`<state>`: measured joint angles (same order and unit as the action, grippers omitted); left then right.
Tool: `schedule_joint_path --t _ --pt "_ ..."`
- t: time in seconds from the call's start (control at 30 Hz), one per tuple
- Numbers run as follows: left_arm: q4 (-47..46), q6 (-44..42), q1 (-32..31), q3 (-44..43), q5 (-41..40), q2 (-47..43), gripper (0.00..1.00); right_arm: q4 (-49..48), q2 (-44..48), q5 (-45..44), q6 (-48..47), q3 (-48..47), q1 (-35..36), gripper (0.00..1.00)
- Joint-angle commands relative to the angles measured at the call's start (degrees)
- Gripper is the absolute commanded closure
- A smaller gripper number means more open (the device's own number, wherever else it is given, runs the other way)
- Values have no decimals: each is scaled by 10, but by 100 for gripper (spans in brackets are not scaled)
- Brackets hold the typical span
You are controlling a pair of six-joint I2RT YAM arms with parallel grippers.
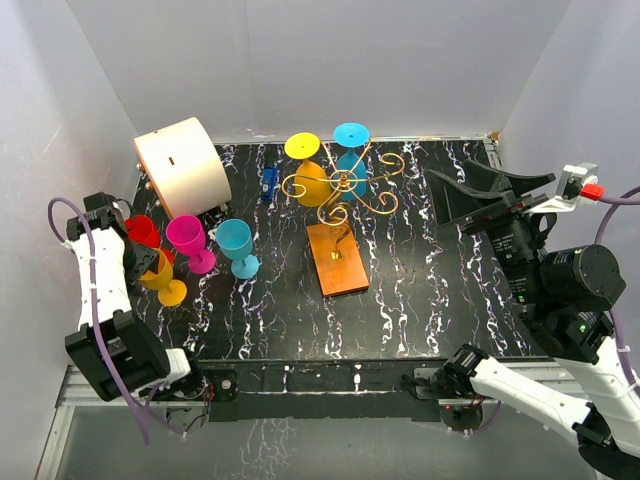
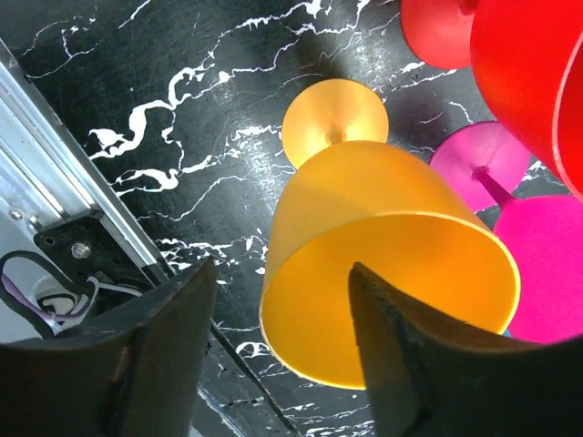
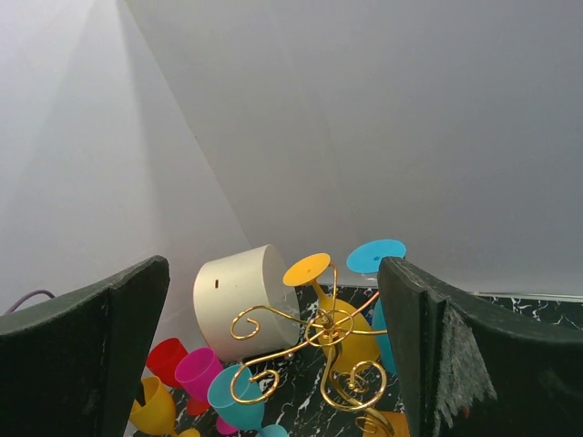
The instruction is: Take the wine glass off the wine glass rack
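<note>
The gold wire wine glass rack (image 1: pixel 345 185) stands on its orange-brown wooden base (image 1: pixel 337 258) mid-table. A yellow wine glass (image 1: pixel 310 178) and a blue wine glass (image 1: pixel 352 168) hang upside down from it, feet up; the right wrist view shows the rack (image 3: pixel 328 332) and both glasses. My right gripper (image 1: pixel 480 195) is open and empty, off to the rack's right and pointing at it (image 3: pixel 273 273). My left gripper (image 1: pixel 150 262) is open at a yellow glass (image 2: pixel 383 237) standing on the table, with its rim between the fingers (image 2: pixel 281 273).
Red (image 1: pixel 142 232), magenta (image 1: pixel 188 240) and blue (image 1: pixel 236 245) glasses stand on the table at the left beside the yellow one (image 1: pixel 165 278). A white cylinder (image 1: pixel 182 165) lies on its side at the back left. A small blue object (image 1: pixel 268 183) lies between it and the rack.
</note>
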<state>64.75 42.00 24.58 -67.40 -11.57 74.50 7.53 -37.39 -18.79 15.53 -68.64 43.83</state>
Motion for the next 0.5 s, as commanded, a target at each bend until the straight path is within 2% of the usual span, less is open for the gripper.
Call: schedule_joint_path --t 0.0,0.03,0.3,0.47 --pt "24 4 3 -24 -26 -23 36 -22 3 -4 -4 -7 1 2" --pt "28 4 4 -32 -33 -31 30 -22 3 -4 -5 -9 0 2" --pt "28 -29 4 -85 -40 -97 2 5 -18 -5 -26 -33 1 2" --pt "17 -70 3 -105 -32 -119 1 55 -30 -30 -56 -58 1 2"
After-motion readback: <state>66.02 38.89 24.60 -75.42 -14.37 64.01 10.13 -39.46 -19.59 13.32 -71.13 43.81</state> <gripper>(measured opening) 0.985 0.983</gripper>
